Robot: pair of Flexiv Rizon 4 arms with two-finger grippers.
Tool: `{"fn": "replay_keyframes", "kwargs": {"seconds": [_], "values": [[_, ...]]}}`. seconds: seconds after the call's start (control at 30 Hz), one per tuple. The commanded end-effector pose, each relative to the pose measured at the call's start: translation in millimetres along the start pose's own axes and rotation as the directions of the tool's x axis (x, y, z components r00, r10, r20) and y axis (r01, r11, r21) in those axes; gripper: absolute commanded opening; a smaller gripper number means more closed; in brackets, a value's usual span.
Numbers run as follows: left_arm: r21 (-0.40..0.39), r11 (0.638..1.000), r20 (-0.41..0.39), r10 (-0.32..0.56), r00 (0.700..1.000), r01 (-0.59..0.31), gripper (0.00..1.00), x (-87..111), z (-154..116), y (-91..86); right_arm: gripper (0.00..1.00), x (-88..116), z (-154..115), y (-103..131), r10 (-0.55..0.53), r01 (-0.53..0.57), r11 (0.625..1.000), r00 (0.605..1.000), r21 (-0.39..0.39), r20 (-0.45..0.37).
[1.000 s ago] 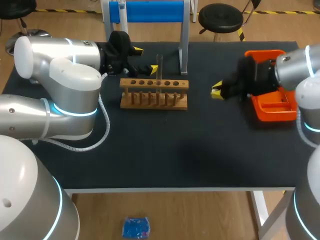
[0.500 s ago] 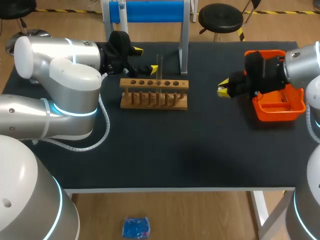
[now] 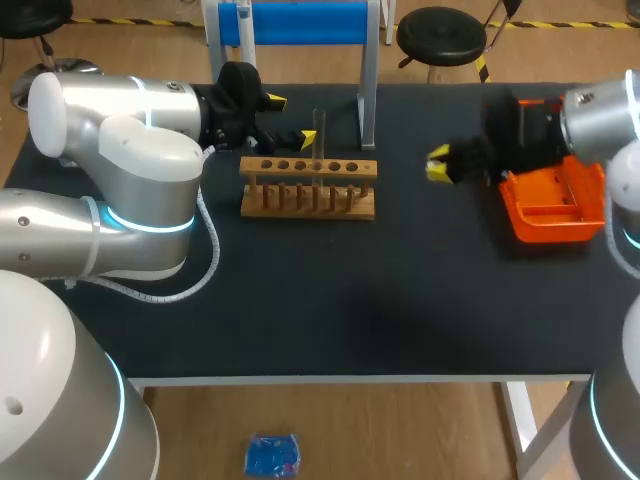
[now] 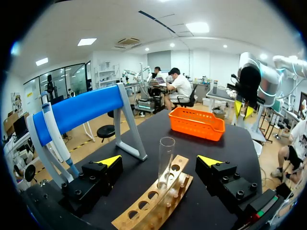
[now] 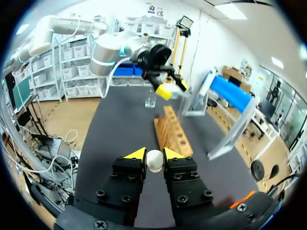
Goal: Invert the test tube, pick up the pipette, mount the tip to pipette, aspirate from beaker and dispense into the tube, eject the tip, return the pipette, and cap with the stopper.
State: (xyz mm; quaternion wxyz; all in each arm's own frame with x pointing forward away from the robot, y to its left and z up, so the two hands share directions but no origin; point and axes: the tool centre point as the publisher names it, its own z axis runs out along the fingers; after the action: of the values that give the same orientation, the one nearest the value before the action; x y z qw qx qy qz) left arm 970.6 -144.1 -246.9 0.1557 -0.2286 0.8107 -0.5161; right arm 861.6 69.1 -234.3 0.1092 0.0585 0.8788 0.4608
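Note:
A clear test tube (image 3: 319, 128) stands upright, mouth up, in the wooden rack (image 3: 308, 187). My left gripper (image 3: 290, 120) is open just short of the tube (image 4: 166, 158), neither yellow finger touching it. The pipette (image 4: 55, 134) hangs on the blue-topped stand (image 4: 81, 110) beside that gripper. My right gripper (image 3: 438, 165) hovers right of the rack, shut on a small white stopper (image 5: 154, 160). Beyond the rack (image 5: 172, 132) a glass beaker (image 5: 150, 100) stands on the table, below my left gripper (image 5: 170, 88).
An orange tray (image 3: 555, 205) sits at the right side of the table, under my right arm's wrist. The stand's legs (image 3: 367, 100) rise just behind the rack. The black mat in front of the rack is bare.
My right gripper has risen slightly with the stopper in it. The left arm and the tube have not moved.

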Motion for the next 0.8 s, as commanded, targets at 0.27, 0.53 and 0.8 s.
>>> {"fn": "replay_keyframes", "kwargs": {"seconds": [0.27, 0.53, 0.8], "values": [[0.0, 1.0, -0.002, 0.0, 1.0, 0.0, 1.0, -0.5, 0.0, 0.0, 0.0, -74.6, 69.9, 82.5, -0.077, 0.076, 0.997, 0.993, -0.017, -0.09], [0.0, 1.0, -0.002, 0.0, 1.0, 0.0, 1.0, -0.5, 0.0, 0.0, 0.0, -86.3, 109.4, 109.6, -0.084, 0.084, 0.996, 0.988, 0.001, -0.131], [0.0, 1.0, -0.002, 0.0, 1.0, 0.0, 1.0, -0.5, 0.0, 0.0, 0.0, -88.6, 133.6, 112.4, -0.064, 0.07, 0.997, 0.988, 0.033, -0.143]]}}
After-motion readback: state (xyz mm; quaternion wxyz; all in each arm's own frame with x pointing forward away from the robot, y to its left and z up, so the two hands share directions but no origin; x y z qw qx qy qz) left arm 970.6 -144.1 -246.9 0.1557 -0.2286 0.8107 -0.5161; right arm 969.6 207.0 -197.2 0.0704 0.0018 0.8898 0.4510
